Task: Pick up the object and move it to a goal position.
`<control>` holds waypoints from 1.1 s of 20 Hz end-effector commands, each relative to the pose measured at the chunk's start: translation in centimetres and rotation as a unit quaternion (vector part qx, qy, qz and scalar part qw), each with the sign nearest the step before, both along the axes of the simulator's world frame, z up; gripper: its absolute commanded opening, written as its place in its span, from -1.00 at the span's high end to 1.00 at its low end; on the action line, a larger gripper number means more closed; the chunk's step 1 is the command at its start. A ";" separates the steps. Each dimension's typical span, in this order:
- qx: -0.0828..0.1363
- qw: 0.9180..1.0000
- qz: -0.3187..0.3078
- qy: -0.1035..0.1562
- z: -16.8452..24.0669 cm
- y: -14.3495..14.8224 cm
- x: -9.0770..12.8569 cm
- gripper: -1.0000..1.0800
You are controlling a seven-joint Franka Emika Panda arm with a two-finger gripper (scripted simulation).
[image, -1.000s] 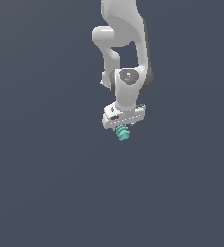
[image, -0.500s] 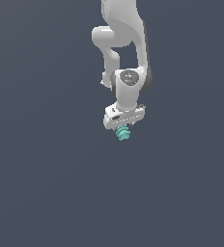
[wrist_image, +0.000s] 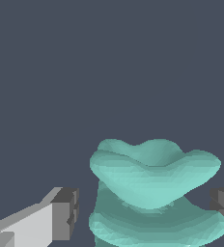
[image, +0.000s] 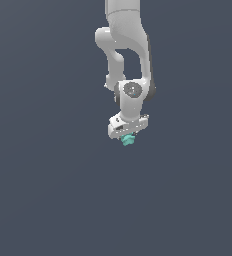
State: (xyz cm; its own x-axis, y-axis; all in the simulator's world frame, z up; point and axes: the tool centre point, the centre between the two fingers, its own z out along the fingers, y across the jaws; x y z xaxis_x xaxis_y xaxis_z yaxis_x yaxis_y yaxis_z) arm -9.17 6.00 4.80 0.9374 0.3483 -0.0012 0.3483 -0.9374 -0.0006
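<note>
Object: teal-green lump (image: 128, 140), ridged/stacked layers. Ext. view: sits directly under the white gripper body, protruding below it. Narrower than the gripper housing.
Object, wrist view: fills the lower centre-right of frame (wrist_image: 152, 178). Wavy lobed upper layer over a broader ridged layer; lower part cut off by the frame edge.
Object position: in the ext. view, near mid-frame, slightly toward the ext. view's right. Uniform dark grey-blue all round; contact w/ any surface cannot be told.
Gripper: (image: 127, 136) points down, object between its fingers. Fingertips in ext. view too small to resolve.
Fingers, wrist view: one finger w/ white body and dark grey pad (wrist_image: 65, 212) on one side of the object; second dark pad visible at the opposite frame edge, hard against the object's lower layer.
Jaw state: open around the object. A narrow gap shows between the first pad and the object's side, so firm pinch cannot be confirmed from these views.
Arm: white Panda arm (image: 125, 40) enters from the top of the ext. view, bends, and ends in a round wrist joint (image: 132, 90) just above the gripper.
Background: flat dark grey-blue (image: 48, 190), no visible features.
</note>
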 end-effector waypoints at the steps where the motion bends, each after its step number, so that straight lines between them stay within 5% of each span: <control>1: 0.000 1.000 0.000 -0.001 -0.6 0.0 0.0 -0.92; 4: 0.000 1.000 0.000 -0.001 -0.9 0.0 0.1 -0.92; 5: 0.000 1.000 0.000 -0.001 -0.9 0.0 0.1 1.00; 22: 0.000 1.000 0.000 -0.001 0.6 -0.5 0.3 1.00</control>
State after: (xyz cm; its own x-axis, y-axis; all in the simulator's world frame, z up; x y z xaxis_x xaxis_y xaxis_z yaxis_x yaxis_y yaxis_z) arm -8.98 5.64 4.89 0.9371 0.3490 -0.0002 0.3490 -0.9371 0.0002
